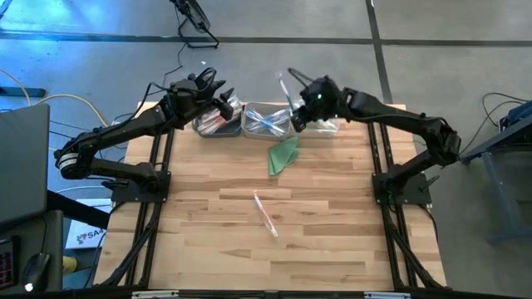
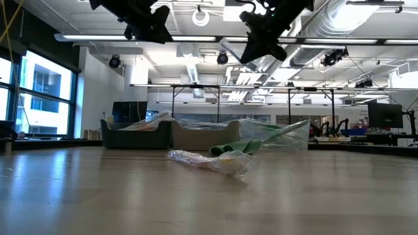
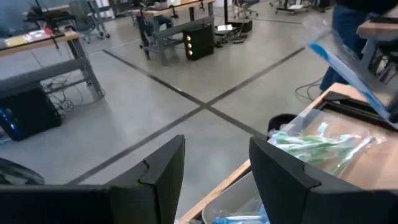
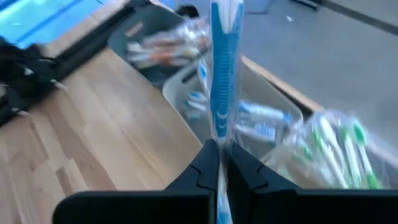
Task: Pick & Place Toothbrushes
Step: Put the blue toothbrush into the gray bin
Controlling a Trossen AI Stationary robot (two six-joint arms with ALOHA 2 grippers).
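The right gripper hangs over the middle bin at the far edge of the counter, fingers pinched tight on a blue toothbrush in its clear wrapper, standing upright between them. The left gripper hovers above the left bin, fingers partly open, holding nothing.

To do this drop well, I'd say: get the brush squarely over the blue pile first, tip it toward lying flat, come down low, then open; released upright from this height, it could bounce off the rim.

Count: three heaps along the far edge, orange-handled brushes in the left bin, blue ones in the middle, and green brushes on the right, too many in each to number. One wrapped toothbrush lies alone mid-counter, well apart. One green folded cloth sits just in front of the bins.
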